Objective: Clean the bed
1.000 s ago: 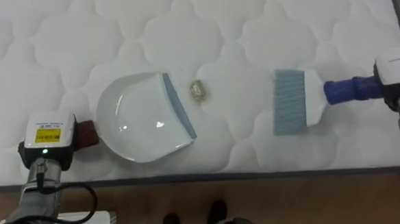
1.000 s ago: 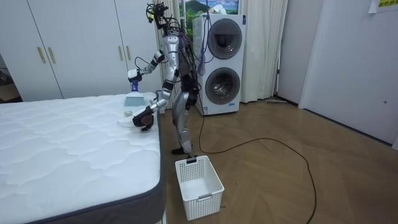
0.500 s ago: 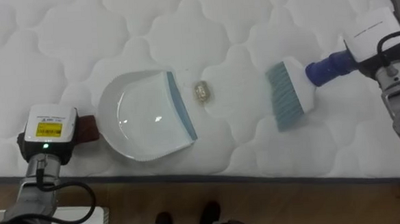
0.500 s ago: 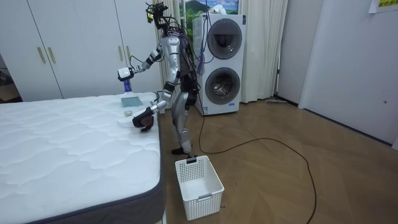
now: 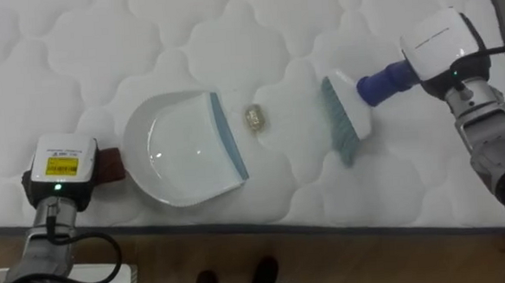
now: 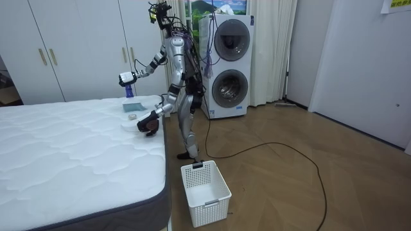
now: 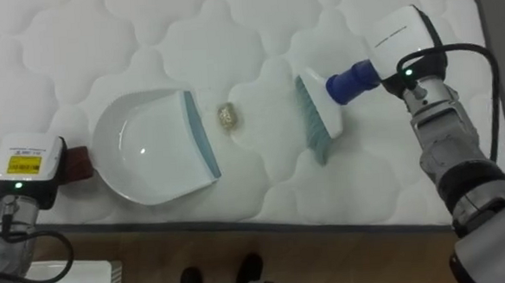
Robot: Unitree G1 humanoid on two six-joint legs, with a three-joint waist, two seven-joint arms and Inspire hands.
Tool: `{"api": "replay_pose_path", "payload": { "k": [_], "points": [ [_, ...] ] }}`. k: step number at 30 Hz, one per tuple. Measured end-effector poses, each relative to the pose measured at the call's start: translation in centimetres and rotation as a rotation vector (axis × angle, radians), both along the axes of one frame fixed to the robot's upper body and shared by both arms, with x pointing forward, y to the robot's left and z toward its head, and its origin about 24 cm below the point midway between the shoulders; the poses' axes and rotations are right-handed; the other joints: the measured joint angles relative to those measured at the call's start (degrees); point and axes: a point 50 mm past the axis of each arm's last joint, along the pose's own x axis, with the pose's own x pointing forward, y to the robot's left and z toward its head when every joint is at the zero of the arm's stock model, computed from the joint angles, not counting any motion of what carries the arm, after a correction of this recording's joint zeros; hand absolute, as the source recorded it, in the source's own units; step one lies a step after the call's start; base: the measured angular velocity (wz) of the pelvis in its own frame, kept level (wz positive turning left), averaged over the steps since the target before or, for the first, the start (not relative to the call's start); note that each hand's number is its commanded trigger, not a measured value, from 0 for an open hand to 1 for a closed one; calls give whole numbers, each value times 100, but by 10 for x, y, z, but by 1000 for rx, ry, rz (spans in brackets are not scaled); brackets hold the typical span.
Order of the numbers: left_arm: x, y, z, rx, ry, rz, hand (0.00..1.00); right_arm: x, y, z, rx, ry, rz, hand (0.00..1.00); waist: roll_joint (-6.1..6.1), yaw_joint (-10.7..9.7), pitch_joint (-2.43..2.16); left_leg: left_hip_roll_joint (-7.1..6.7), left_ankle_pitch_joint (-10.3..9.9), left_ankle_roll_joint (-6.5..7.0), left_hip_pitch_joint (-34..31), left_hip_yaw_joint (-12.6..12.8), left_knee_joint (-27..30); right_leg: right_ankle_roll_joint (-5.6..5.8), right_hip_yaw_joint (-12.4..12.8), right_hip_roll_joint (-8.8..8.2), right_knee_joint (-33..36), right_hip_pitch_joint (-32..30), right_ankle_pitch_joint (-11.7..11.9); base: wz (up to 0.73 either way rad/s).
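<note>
The small crumpled tan scrap [image 5: 253,117] is lying on the white quilted mattress [image 5: 74,47], near the edge where the robot is standing. It is sitting just beside the blue lip of the round white plastic dustpan [image 5: 180,158], not touching it. The white brush with a blue handle [image 5: 347,123] is waiting on the scrap's other side, a little way off.

The right hand [image 5: 438,41] is at the brush handle. The left hand [image 5: 59,169] is at the dustpan's dark handle [image 5: 108,165]. A white box is covering each hand, and both are closed on their handles.

The scrap is looking light and crinkly, so I am guessing it will roll away easily. It needs no pinching. A slow, low sweep should push it into the pan.
</note>
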Motion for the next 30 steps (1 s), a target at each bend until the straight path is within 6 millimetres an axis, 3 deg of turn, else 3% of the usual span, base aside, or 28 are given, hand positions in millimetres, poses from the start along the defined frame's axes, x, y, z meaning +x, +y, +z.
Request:
{"api": "replay_pose_path", "payload": {
  "k": [5, 15, 23, 30],
  "points": [
    [3, -8, 0, -20, -5, -15, 100, -1, 11, -5, 24, 3, 33, 100, 83, 56, 18, -2, 2, -4, -13, -108, 15, 1, -124, 7, -93, 60, 0, 10],
    [5, -20, -8, -95, 52, 14, 100, -13, 27, -29, 106, 57, 53, 100, 296, 124, 3, -6, 3, -5, 13, -111, -3, 7, -107, 6, -83, 95, -4, 1],
    [4, -25, -13, -135, 74, 42, 100, -16, 44, -39, 165, 70, 68, 100, 326, 128, -11, -2, 31, -42, 41, -109, -17, -2, -105, 9, -53, 107, 1, 0],
    [4, -28, -15, -135, 92, 49, 100, -15, 73, -42, 254, 78, 126, 100, 412, 96, -52, -13, 34, -38, 37, -122, -17, -1, -113, 0, -52, 104, 1, 0]
  ]
}}
